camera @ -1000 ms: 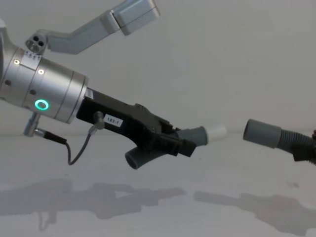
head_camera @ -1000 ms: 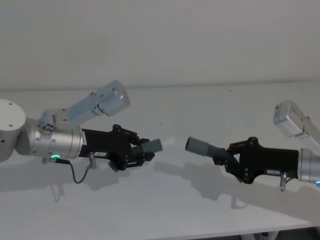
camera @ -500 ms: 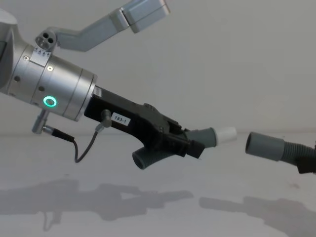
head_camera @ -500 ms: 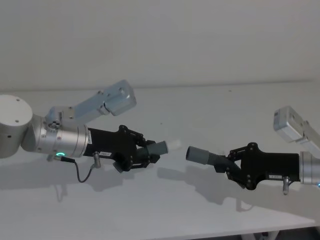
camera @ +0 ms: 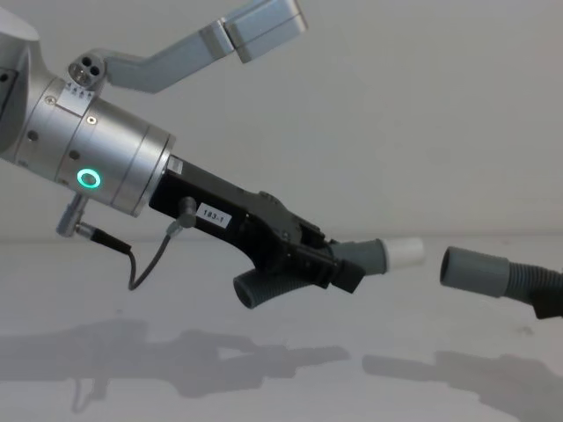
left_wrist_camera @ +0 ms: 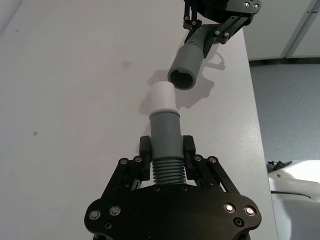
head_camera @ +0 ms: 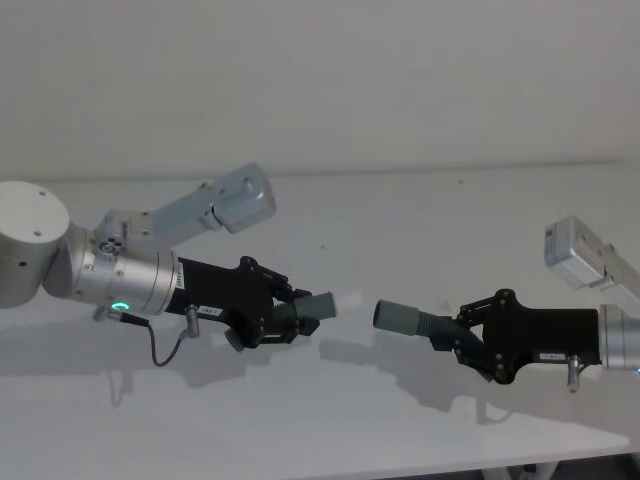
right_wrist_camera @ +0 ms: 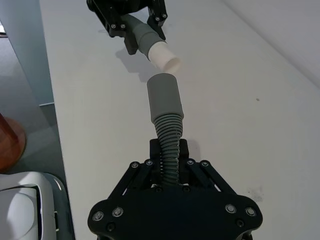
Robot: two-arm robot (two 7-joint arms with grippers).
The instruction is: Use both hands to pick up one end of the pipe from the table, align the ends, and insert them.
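Left hand (camera: pixel 347 268): black angular plastic housing, small silver screw heads across its linkages, white "183-1" label (camera: pixel 215 215) on the side. Behind it a brushed silver cylindrical wrist (camera: pixel 97 158) carrying a glowing green ring (camera: pixel 87 179) (teal in head view). Thin black cable (camera: pixel 145 264) loops from a silver plug. Pale blue-grey boxy arm link (camera: pixel 251 26) above. Right hand (head_camera: pixel 470 335): same black angular build, silver wrist (head_camera: pixel 620 345).
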